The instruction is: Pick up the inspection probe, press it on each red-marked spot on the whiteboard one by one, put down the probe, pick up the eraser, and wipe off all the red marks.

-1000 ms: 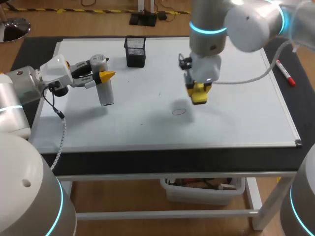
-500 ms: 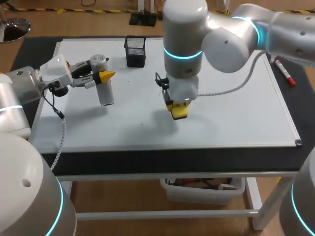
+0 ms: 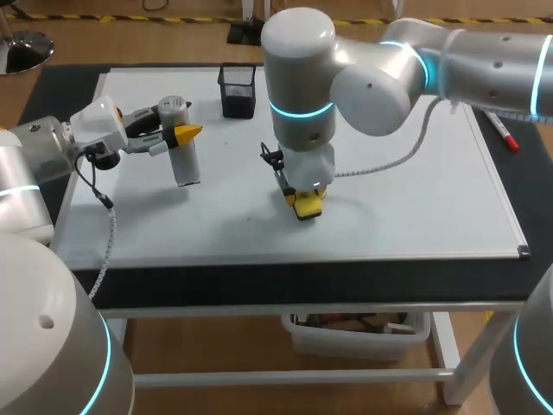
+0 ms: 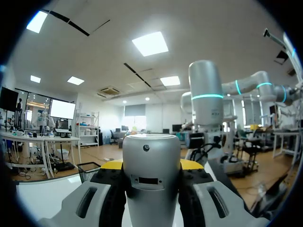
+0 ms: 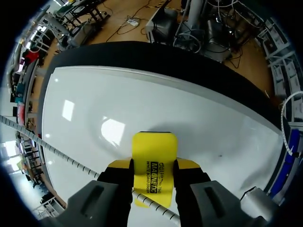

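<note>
Right gripper (image 5: 152, 174) clamps the yellow eraser (image 5: 155, 151) at the whiteboard (image 3: 415, 199) near-middle. Left gripper (image 3: 173, 137) grips the probe (image 3: 184, 160) over the left side (not put down). Risk: a tilted eraser may skip marks.

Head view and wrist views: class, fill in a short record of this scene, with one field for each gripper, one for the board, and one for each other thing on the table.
left gripper: shut on the probe, over the left part of the whiteboard
right gripper: shut on the yellow eraser, low at the whiteboard's middle
red marks: one small loop on the whiteboard, mostly hidden behind the right gripper
mesh cup: at the whiteboard's far edge
marker: off the whiteboard, beside its right edge
</note>
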Available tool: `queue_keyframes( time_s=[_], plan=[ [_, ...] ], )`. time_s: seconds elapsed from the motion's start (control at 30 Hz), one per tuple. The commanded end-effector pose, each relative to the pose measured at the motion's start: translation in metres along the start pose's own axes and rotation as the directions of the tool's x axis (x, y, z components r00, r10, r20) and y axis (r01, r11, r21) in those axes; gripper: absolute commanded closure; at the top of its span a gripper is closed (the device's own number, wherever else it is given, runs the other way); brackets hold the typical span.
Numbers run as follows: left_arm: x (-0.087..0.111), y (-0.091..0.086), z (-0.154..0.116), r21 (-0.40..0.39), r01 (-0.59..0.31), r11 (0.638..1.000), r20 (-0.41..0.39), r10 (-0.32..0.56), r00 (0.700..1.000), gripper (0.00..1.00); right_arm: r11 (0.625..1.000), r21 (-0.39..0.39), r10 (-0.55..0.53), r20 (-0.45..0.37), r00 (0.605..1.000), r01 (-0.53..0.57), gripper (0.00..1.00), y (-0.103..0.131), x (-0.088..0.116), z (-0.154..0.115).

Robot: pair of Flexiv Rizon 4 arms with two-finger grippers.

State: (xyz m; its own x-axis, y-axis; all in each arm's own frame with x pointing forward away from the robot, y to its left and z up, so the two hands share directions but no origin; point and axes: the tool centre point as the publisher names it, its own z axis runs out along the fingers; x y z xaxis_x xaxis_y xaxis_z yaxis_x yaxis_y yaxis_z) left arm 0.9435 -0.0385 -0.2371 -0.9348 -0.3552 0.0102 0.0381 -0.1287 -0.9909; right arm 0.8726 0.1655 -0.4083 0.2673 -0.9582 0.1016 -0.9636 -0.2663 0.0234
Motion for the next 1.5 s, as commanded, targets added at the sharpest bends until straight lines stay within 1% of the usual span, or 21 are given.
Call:
queue_keyframes(
  time_s=[0.03, 0.47, 0.63, 0.87, 1.5],
  plan=[
    [0.000, -0.001, 0.000, 0.001, 0.001, 1.000, -0.001, -0.001, 1.000, 1.00, 1.000, -0.009, -0.005, -0.002, 1.000, 0.005, 1.00, -0.004, 0.003, 0.005],
    [0.000, -0.001, 0.000, 0.001, 0.001, 1.000, -0.001, -0.001, 1.000, 1.00, 1.000, -0.027, 0.006, -0.020, 1.000, -0.007, 1.00, -0.010, 0.011, 0.014],
    [0.000, -0.001, 0.000, 0.001, 0.001, 1.000, -0.001, -0.001, 1.000, 1.00, 1.000, -0.029, 0.004, -0.030, 1.000, -0.005, 1.00, -0.008, 0.014, 0.017],
    [0.000, -0.001, 0.000, 0.001, 0.001, 1.000, -0.001, -0.001, 1.000, 1.00, 0.999, -0.032, 0.019, -0.046, 0.999, -0.021, 1.00, -0.007, 0.030, 0.023],
    [0.000, -0.001, 0.000, 0.001, 0.001, 1.000, -0.001, -0.001, 1.000, 1.00, 0.993, -0.030, 0.112, -0.065, 0.992, -0.114, 1.00, -0.013, 0.078, 0.026]
  ],
)
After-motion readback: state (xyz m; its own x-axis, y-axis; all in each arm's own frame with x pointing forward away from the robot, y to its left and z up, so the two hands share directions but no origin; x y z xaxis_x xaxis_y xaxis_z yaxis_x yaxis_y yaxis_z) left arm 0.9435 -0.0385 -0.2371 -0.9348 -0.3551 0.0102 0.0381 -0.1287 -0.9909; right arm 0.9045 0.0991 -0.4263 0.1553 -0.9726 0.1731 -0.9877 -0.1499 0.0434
